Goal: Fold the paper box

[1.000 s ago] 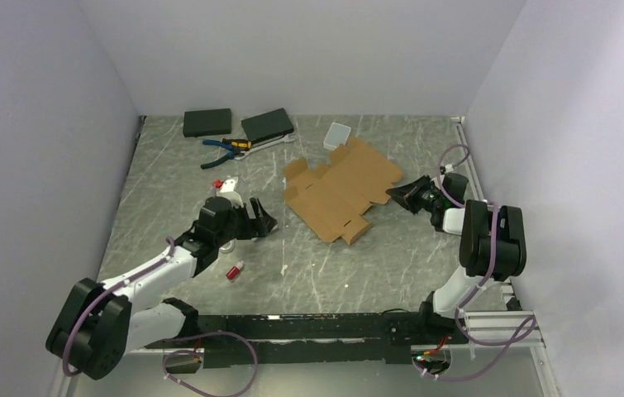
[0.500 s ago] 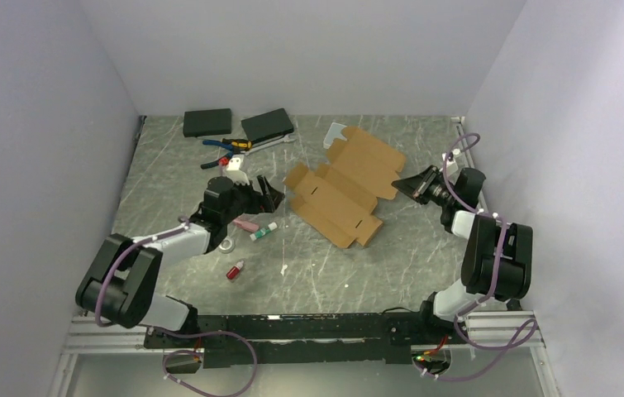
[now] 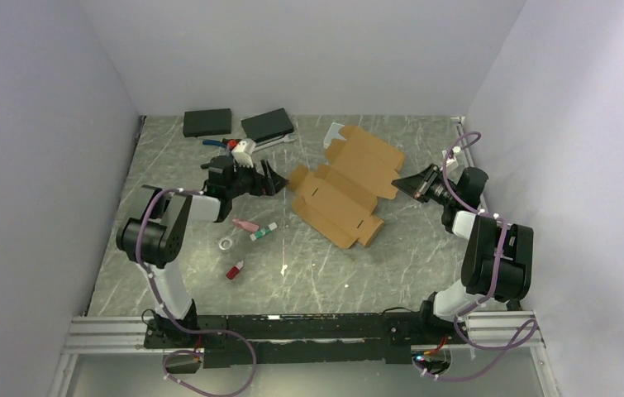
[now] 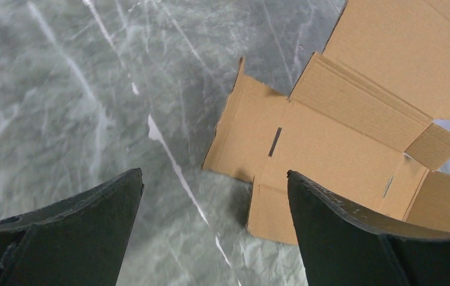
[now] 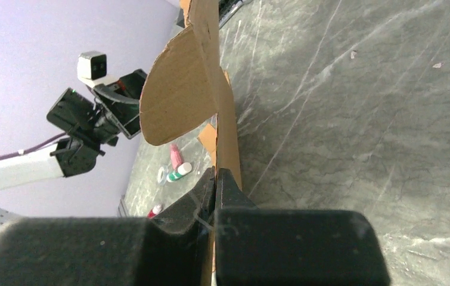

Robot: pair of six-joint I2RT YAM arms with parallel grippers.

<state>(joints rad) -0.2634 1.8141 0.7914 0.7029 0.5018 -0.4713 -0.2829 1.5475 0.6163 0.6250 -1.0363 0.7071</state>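
Note:
The paper box (image 3: pixel 344 182) is an unfolded brown cardboard sheet with flaps, lying mid-table with its right side raised. My right gripper (image 3: pixel 399 184) is shut on its right edge; in the right wrist view the cardboard (image 5: pixel 210 89) stands on edge between the closed jaws of that gripper (image 5: pixel 216 173). My left gripper (image 3: pixel 273 184) is open and empty, just left of the sheet's left flap. In the left wrist view the sheet (image 4: pixel 353 131) lies ahead of the spread fingers (image 4: pixel 91 220).
Two flat black boxes (image 3: pixel 207 122) (image 3: pixel 267 124), pliers (image 3: pixel 224 147) and a translucent white case (image 3: pixel 333 132) lie at the back. A pink item (image 3: pixel 245 224), a green-capped tube (image 3: pixel 263 232), a tape ring (image 3: pixel 226 244) and a red bottle (image 3: pixel 234 270) lie front left.
My left arm has swung toward the back, its gripper now at the sheet's left edge. My right gripper lifted the sheet's right edge, then held still.

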